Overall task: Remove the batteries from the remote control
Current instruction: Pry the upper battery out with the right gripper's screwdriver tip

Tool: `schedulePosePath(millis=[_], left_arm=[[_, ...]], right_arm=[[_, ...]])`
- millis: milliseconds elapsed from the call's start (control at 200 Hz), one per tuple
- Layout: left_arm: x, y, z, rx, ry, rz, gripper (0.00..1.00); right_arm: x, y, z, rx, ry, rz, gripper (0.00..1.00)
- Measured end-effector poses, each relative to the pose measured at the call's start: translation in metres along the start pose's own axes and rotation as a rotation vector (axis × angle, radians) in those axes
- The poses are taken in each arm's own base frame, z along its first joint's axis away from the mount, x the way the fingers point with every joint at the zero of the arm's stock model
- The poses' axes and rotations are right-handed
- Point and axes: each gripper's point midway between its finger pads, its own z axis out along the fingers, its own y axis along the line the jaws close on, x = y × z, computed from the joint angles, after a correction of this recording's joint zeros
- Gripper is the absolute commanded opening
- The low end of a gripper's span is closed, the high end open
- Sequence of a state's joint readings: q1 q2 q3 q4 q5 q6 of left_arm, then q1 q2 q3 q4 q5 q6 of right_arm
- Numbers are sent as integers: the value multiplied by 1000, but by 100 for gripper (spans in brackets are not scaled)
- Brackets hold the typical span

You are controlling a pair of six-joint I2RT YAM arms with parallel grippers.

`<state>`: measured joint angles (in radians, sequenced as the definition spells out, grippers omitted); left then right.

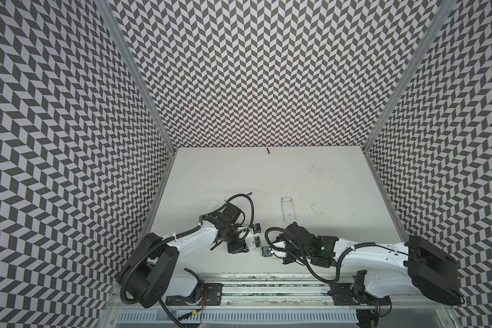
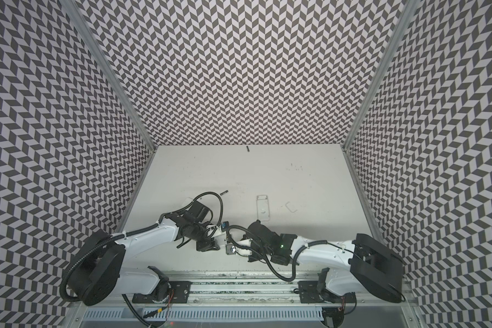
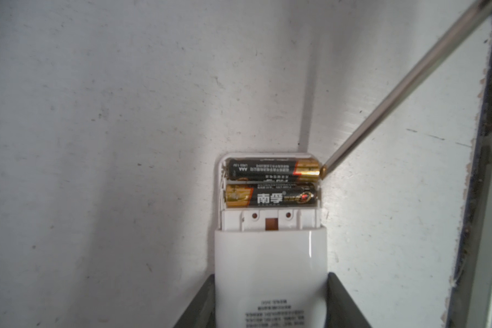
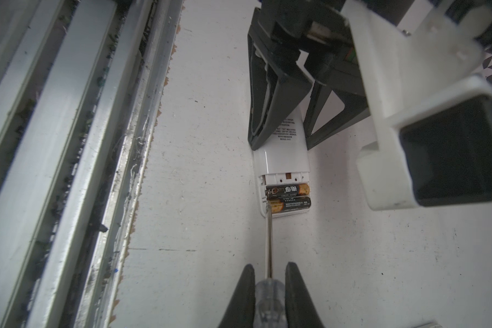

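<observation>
Left claw point(image 3: 271, 276) is about half open and clamped across the white remote point(image 3: 270, 255), one finger point(image 3: 344, 301) on each long side, at lower centre of the left wrist view. The remote lies flat on the surface point(image 3: 97, 142) with its cover off and the compartment facing up. Both batteries point(image 3: 270, 197) sit in it side by side at centre frame, gold ends pointing opposite ways.

Right claw point(image 4: 270, 267) is pinched nearly closed on the clear handle of the screwdriver point(image 4: 269, 244), at bottom centre of the right wrist view. The shaft runs straight up the frame, and the tip sits against the gold end of the battery nearest the remote's end wall.

What each view gives you:
- Left wrist: the tip contact close up and the label print. Of the screwdriver you get only the shaft, coming in from upper right.
- Right wrist: the grip on the handle, the left claw point(image 4: 283, 144) over the remote at upper centre, and metal rails point(image 4: 68, 142) down the left side.
- Both top views: the arms meet at lower centre, but wrist hardware hides both claws, so you can't read either grip there.
- Only the top views show a long white remote-shaped outline point(image 1: 287, 210) point(image 2: 262, 207) right of centre and a small dark stick point(image 1: 268, 150) at the far edge of the surface — too small to identify.
</observation>
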<state>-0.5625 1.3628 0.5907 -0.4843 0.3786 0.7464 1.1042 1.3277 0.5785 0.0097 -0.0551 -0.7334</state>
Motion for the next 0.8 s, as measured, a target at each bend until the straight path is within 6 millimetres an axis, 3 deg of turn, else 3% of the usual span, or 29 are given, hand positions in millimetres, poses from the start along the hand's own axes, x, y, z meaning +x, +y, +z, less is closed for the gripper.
schedulePosePath(millis=[501, 801], left_arm=[[0, 3, 0, -12, 2, -5, 20], [0, 3, 0, -13, 2, -4, 21]], right_arm=[[-1, -3, -1, 27, 0, -11, 0], [-18, -18, -8, 98, -62, -18, 0]])
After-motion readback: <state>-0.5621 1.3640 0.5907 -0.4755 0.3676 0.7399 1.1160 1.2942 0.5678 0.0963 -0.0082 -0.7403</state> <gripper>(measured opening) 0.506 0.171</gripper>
